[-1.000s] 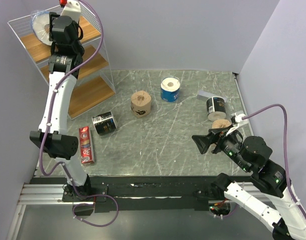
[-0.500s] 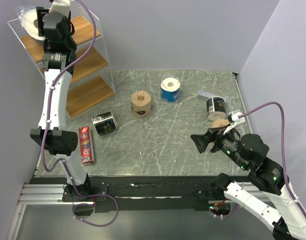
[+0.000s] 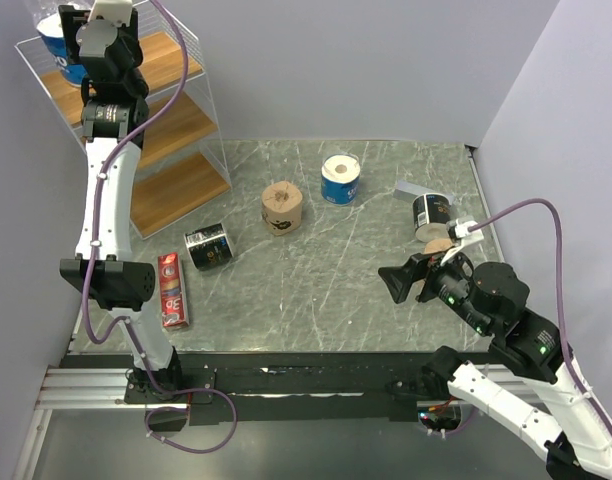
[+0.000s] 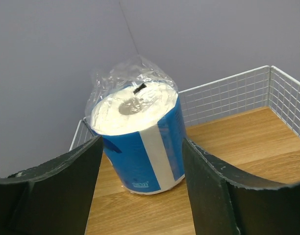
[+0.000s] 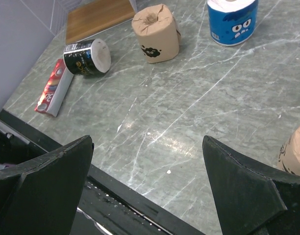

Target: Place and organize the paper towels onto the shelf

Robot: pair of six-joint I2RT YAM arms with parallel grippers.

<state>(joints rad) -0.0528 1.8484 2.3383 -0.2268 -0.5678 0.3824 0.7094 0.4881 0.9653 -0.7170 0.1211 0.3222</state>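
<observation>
Grey marbled table point(image 3: 326, 290), pale lilac walls.
- Blue-wrapped roll point(image 4: 157, 152): upright on shelf point(image 3: 181, 185) top board, in far-left corner by wire wall.
- Left gripper point(image 4: 141, 141): at shelf top, fingers spread either side of that roll; contact unclear.
- Black roll point(image 3: 209, 247): on its side on table, near shelf foot.
- Red box point(image 3: 172, 290): flat, just beside it, in front of shelf.
- Tan roll point(image 3: 282, 208), second blue roll point(image 3: 340, 178): upright, further right of shelf.
- Second black roll point(image 3: 433, 212), second tan roll point(image 3: 438, 245): farthest from shelf.
- Right gripper point(image 5: 147, 142): well apart from shelf, fingers wide apart, nothing between.
</observation>
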